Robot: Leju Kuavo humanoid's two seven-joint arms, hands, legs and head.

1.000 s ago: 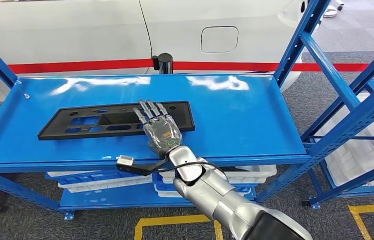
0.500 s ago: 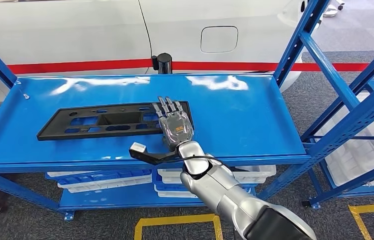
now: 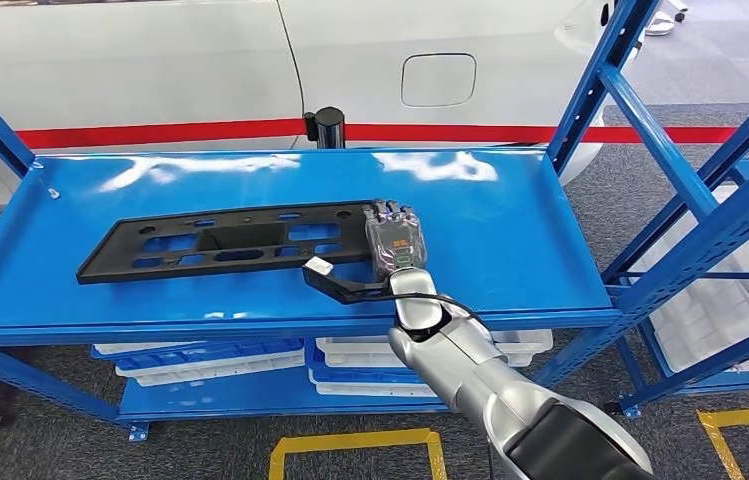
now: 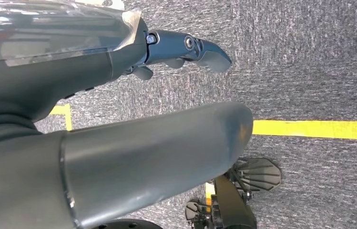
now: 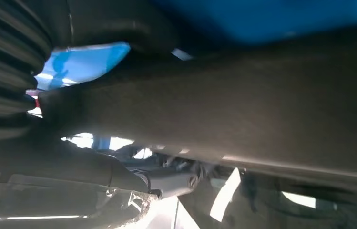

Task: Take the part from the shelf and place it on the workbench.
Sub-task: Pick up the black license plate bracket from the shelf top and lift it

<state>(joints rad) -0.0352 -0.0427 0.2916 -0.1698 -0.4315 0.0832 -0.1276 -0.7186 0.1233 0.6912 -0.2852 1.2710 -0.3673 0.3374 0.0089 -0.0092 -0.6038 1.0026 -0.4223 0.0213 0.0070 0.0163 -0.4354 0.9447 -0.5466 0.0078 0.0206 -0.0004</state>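
A long flat black plastic part [image 3: 220, 243] with several cut-outs lies on the top blue shelf [image 3: 510, 240], its length running left to right. My right hand [image 3: 395, 243] is at the part's right end, back of the hand up, fingers curled down over its far edge. In the right wrist view the dark part [image 5: 238, 95] runs across close up, with the fingers on one side of it and the thumb [image 5: 119, 174] on the other. My left hand [image 4: 181, 47] hangs over grey carpet and holds nothing.
Blue uprights and a slanted brace [image 3: 670, 150] stand at the shelf's right. White bins [image 3: 510, 345] sit on the lower shelf. A white car, a red barrier belt and a black post [image 3: 329, 125] are behind. Yellow lines [image 3: 350, 440] mark the floor.
My right hand has slid right along the part, from its middle to its right end, and its fingers have curled over the edge. The part has barely shifted.
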